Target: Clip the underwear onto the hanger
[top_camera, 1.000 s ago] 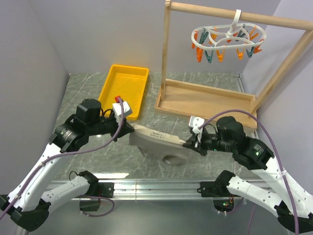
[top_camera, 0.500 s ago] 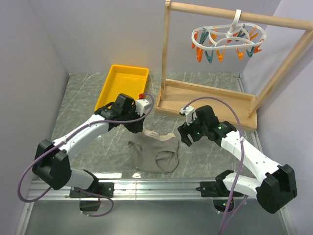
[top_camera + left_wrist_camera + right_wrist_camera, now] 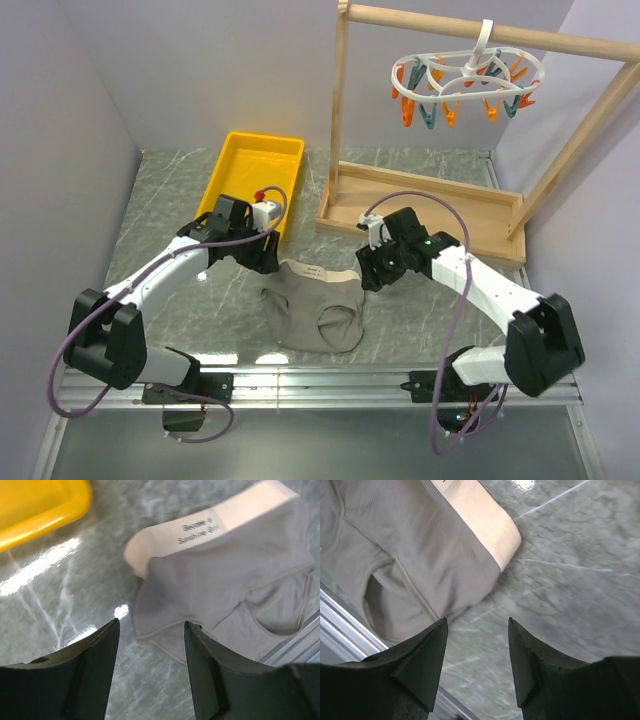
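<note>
My left gripper (image 3: 266, 260) and right gripper (image 3: 366, 272), both spread and holding nothing, flank the underwear (image 3: 318, 312), its waistband running 9 to 3 between them, equally near each; the hanger (image 3: 467, 70) hangs well off at 1 o'clock.

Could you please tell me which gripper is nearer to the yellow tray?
Left. The left gripper is beside the yellow tray; the right gripper is beyond the underwear from it.

top: high, near side, looking down | wrists: close, facing down past fingers (image 3: 90, 680) | shared: underwear (image 3: 305, 310), probably opposite ends
</note>
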Controlling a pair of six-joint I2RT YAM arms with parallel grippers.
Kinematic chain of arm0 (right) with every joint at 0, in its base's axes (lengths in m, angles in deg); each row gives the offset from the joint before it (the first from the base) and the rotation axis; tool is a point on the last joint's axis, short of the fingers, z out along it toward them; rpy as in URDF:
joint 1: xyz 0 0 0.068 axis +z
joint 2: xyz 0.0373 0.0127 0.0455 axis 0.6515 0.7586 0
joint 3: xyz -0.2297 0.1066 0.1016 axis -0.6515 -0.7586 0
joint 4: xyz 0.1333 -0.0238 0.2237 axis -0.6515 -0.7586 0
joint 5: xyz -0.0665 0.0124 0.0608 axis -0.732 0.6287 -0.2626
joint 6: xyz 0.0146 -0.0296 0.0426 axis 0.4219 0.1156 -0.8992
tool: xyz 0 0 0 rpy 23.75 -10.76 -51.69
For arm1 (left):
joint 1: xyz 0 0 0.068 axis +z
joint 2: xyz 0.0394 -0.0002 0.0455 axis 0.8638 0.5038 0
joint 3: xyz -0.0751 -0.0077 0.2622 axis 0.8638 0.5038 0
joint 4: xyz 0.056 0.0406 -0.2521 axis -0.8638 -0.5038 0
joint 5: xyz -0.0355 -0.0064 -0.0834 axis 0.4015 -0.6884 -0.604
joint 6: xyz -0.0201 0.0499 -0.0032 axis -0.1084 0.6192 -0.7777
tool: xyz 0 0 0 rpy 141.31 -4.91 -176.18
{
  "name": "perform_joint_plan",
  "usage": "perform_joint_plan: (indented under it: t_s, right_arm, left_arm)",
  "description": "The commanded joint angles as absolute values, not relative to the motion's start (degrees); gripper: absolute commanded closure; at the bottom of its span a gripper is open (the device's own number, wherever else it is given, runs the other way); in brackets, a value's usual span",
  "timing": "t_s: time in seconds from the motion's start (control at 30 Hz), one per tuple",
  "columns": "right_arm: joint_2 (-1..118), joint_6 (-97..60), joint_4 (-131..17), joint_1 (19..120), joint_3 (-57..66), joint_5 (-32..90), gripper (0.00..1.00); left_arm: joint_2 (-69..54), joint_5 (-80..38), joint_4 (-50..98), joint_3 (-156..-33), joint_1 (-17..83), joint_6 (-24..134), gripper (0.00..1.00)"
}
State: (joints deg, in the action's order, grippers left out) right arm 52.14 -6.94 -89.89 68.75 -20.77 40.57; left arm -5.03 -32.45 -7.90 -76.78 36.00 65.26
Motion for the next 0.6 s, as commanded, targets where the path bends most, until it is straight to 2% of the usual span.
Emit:
perform_joint_plan:
  t_s: [0.0, 0.3, 0.4, 0.47, 0.57]
  right_arm:
    - [56.45, -14.00, -89.31, 68.61, -17.99, 43.40, 0.40]
    - [66.21, -20.42, -84.65, 66.24, -17.29, 43.23, 0.33]
    - [69.46, -21.56, -83.69, 64.48, -16.24, 44.81, 0.35]
    - [70.43, -21.48, -82.81, 63.34, -16.06, 45.95, 0.41]
    - [69.30, -18.94, -81.31, 62.90, -15.62, 48.59, 0.67]
  left_arm:
    - [-3.42, -36.52, -5.24, -76.42, 40.13, 60.39, 0.40]
    - [5.80, -40.73, -3.48, -81.34, 41.03, 58.81, 0.38]
    - [9.15, -41.97, -2.26, -82.57, 41.03, 58.28, 0.40]
    - [11.08, -42.67, -1.20, -83.19, 41.03, 57.93, 0.42]
    - [13.63, -45.30, -0.58, -85.12, 40.94, 58.54, 0.55]
